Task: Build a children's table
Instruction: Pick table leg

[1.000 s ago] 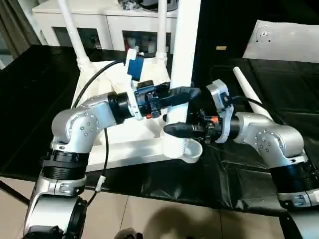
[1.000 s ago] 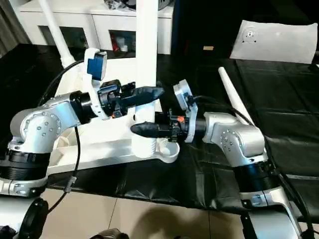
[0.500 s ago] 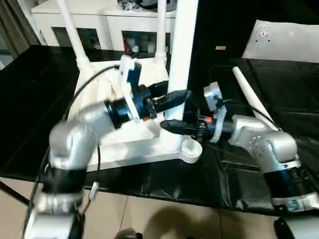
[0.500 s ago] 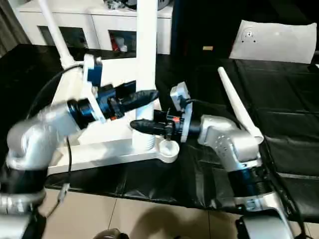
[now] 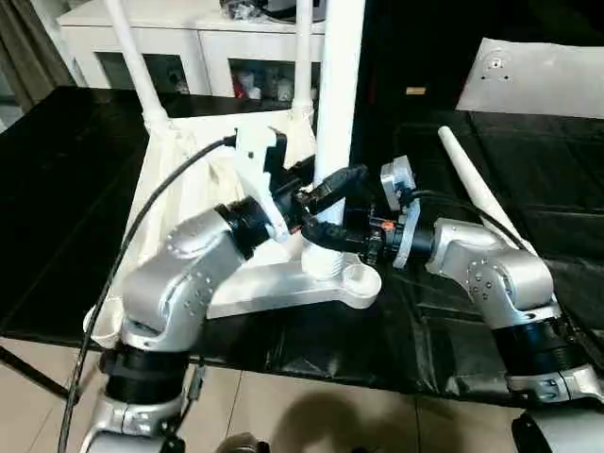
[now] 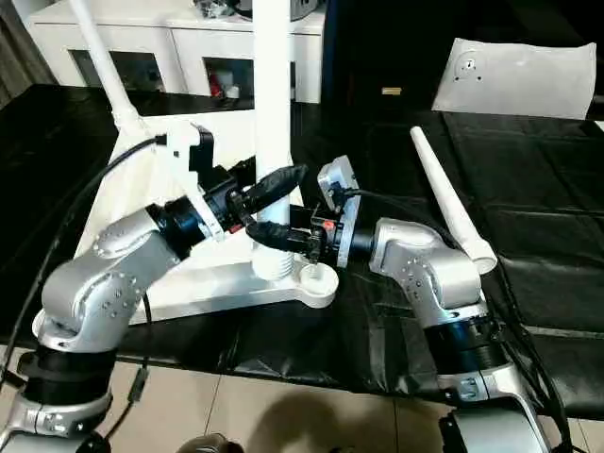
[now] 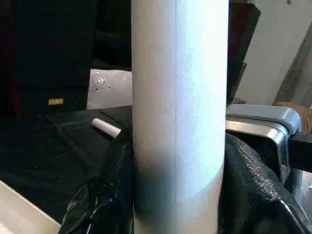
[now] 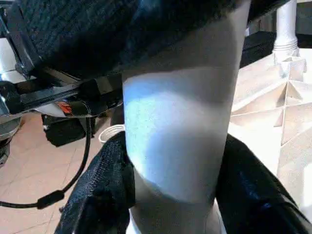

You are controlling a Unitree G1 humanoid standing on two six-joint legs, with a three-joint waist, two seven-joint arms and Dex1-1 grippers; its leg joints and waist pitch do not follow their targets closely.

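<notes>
Left eye view: a big black-covered work table (image 5: 75, 189) is seen from above, with a white cabinet (image 5: 189, 47) beyond its far edge. The children's tabletop (image 5: 189, 189) lies upside down, ribs up, at the table's near-left part. Two legs (image 5: 132, 57) are already stood in its far corner sockets. A third leg (image 5: 335, 104) stands upright at the near-right corner, just beside an open round socket (image 5: 360, 280), apparently being seated. It is clamped from both sides: the left gripper (image 5: 326, 189) higher up, the right gripper (image 5: 326, 236) just below, probably to turn it and screw it in. The fourth leg (image 5: 481, 203) lies loose on the cloth to the right, well apart.

From the left wrist, black fingers (image 7: 253, 185) are shown hugging the tube; from the right wrist, the ribbed underside (image 8: 273, 122) is shown behind it.
</notes>
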